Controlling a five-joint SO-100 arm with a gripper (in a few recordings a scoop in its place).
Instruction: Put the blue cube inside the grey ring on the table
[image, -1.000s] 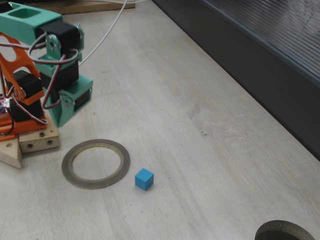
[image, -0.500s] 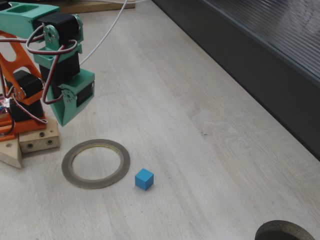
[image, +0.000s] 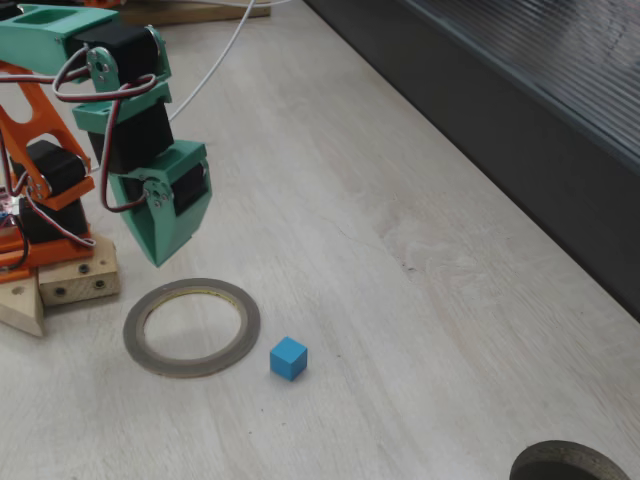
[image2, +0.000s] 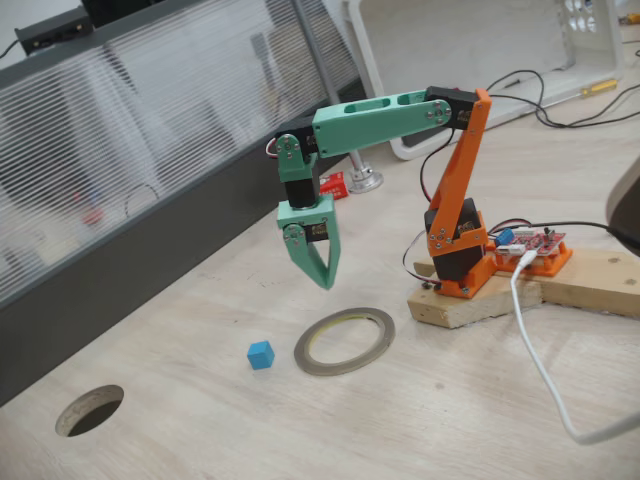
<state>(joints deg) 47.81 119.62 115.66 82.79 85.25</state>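
The blue cube (image: 288, 358) (image2: 260, 354) rests on the pale wood table (image: 400, 300) (image2: 200, 420), just outside the grey ring (image: 192, 327) (image2: 345, 341), which lies flat. The green gripper (image: 165, 250) (image2: 324, 276) hangs in the air with its tips pointing down, above the ring's far edge and well apart from the cube. Its fingers meet at the tip, shut on nothing.
The arm's orange base stands on a wooden block (image: 60, 285) (image2: 500, 290) beside the ring. A dark round hole (image: 570, 465) (image2: 90, 410) is cut in the table. A dark ribbed strip (image: 520, 130) borders the table. A white cable (image2: 540, 370) trails from the base.
The gripper has swung outward from the base and higher, toward the ring. The cube and the ring have not moved.
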